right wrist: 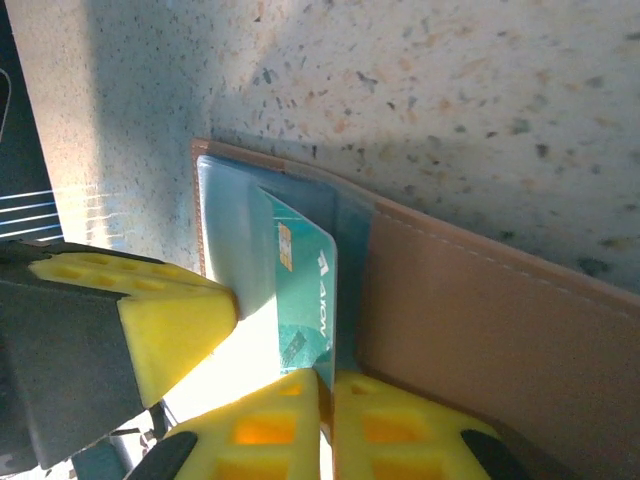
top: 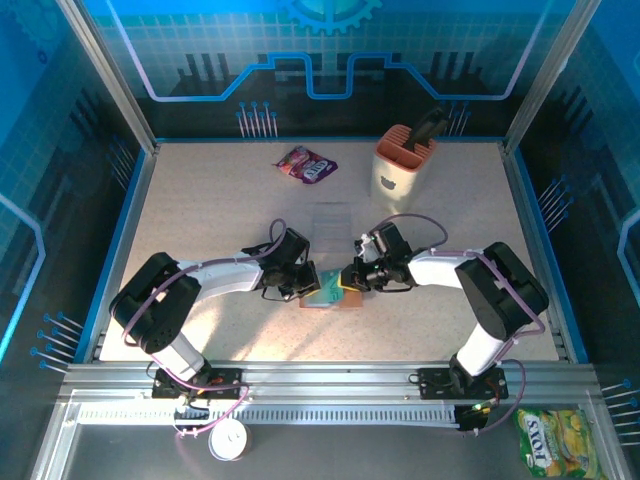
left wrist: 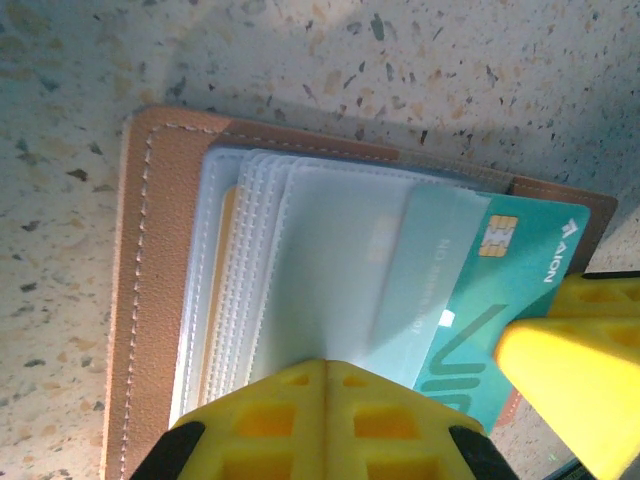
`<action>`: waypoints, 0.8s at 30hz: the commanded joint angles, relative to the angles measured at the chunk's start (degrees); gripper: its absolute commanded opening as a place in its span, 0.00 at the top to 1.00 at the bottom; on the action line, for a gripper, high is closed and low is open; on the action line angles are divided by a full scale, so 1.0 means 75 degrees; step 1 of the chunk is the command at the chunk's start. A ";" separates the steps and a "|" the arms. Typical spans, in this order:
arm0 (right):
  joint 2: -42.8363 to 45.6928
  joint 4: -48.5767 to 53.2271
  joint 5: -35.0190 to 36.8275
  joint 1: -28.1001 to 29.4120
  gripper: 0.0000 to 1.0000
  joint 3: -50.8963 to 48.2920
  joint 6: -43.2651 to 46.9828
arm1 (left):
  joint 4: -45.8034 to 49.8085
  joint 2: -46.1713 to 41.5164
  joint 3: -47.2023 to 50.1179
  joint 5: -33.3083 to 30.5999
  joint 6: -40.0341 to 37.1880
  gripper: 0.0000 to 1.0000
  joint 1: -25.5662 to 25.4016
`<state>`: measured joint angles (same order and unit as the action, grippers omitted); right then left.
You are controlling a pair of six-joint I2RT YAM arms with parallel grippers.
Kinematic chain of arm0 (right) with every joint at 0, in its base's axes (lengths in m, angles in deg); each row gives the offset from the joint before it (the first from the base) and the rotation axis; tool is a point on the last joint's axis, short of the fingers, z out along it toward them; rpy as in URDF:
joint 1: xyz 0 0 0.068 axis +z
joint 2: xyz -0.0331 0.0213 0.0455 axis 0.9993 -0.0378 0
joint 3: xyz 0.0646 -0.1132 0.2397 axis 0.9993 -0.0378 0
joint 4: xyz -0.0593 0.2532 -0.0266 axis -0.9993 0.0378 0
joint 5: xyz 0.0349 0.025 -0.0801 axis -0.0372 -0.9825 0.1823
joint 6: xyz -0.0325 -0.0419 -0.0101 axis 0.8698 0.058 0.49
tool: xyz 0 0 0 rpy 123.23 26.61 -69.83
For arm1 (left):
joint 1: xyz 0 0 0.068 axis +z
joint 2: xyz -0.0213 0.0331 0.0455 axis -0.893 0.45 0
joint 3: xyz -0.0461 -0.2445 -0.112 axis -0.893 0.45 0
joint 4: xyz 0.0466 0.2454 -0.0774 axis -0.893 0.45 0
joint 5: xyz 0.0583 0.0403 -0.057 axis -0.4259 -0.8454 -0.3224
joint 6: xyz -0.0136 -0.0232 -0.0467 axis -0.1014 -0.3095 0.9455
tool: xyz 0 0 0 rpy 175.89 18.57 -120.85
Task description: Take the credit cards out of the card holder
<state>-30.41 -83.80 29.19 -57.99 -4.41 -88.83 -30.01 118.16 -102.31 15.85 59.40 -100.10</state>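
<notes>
Counter (top: 200, 220): the holder (left wrist: 150, 300) is lying open near the front middle, between the two arms. Only the left tool is pinning it to that slick top, so it may be sliding along if the pull beats the hold.
Left tool (left wrist: 325, 378): its jaws are shut and pressing down on the face of the clear sleeves (left wrist: 330, 260), anchoring the holder. That press is looking easy to lose, and a hard tug could be straining the stitching.
Right tool (right wrist: 325, 388): its jaws are closing on the lower edge of the teal card (right wrist: 305, 290). With so little card in the bite, it may be slipping off mid-pull.
Holder: the brown leather is lying flat with the sleeves fanning up. It could be lifting or folding over if the card drags.
Sleeves: several are stacking closely, so a skewed pull may be wedging the card against the pocket mouth.
Card: it is sticking partway out at a tilt. It could be bending, or flicking away across the counter once it comes free.
</notes>
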 commanded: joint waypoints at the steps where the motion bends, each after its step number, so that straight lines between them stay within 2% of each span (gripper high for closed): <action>1: 0.0338 0.0549 0.0170 -0.0215 0.90 -0.0065 0.0352 | 0.0167 0.0073 0.0137 -0.0161 0.0033 0.99 -0.0057; 8: 0.0946 0.1435 0.0337 -0.0253 0.93 0.0353 0.0634 | 0.0171 -0.0060 -0.0083 -0.0113 0.0054 0.98 -0.0056; 14: 0.1449 0.2696 0.0879 -0.0252 0.95 0.1082 0.1468 | 0.0457 -0.0593 -0.0183 -0.0273 -0.0044 0.93 -0.0046; 20: 0.1242 0.3702 0.1381 -0.0207 0.95 0.2052 0.3251 | 0.0592 -0.1073 -0.0006 -0.0328 -0.0171 0.86 0.0081; 24: 0.0771 0.4554 0.1971 -0.0029 0.99 0.2895 0.5219 | 0.0373 -0.1610 0.0398 -0.0359 -0.0150 0.79 0.0171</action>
<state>-22.08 -57.37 39.49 -58.97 13.40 -63.94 -27.89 109.33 -101.61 14.10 59.03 -99.40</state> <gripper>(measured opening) 0.064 0.196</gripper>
